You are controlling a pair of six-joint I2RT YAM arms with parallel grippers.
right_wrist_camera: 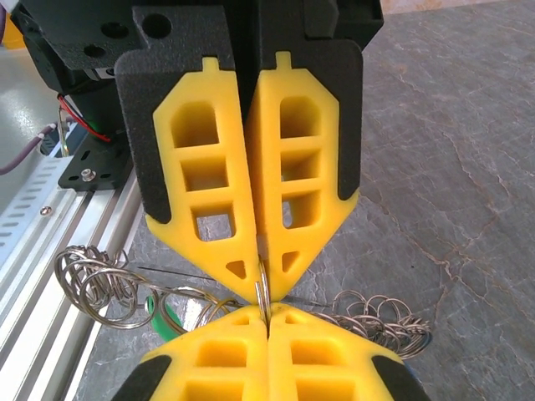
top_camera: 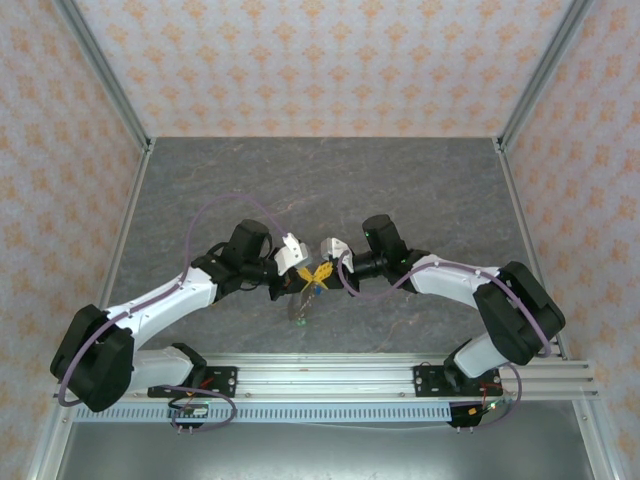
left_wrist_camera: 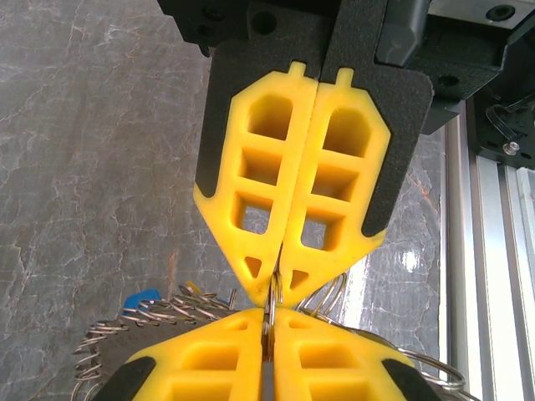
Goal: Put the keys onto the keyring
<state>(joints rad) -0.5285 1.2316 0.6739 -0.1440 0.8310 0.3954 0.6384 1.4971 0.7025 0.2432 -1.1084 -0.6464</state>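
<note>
Both the left gripper [right_wrist_camera: 262, 294] and the right gripper [left_wrist_camera: 274, 292] are closed. They meet tip to tip above the middle of the desk [top_camera: 400, 190] and pinch one thin wire loop [left_wrist_camera: 270, 311] between them. The bumpy keyring [left_wrist_camera: 92, 355] is just under the tips. A blue key [left_wrist_camera: 142, 299] and a green key [right_wrist_camera: 159, 313] show close by.

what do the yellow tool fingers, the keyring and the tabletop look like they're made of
Tool fingers: matte yellow plastic, probably printed, ribbed hollow cells. Keyring: thin shiny steel-like wire, glinting coils. Tabletop: grey veined stone look, perhaps only a printed sheet.
</note>
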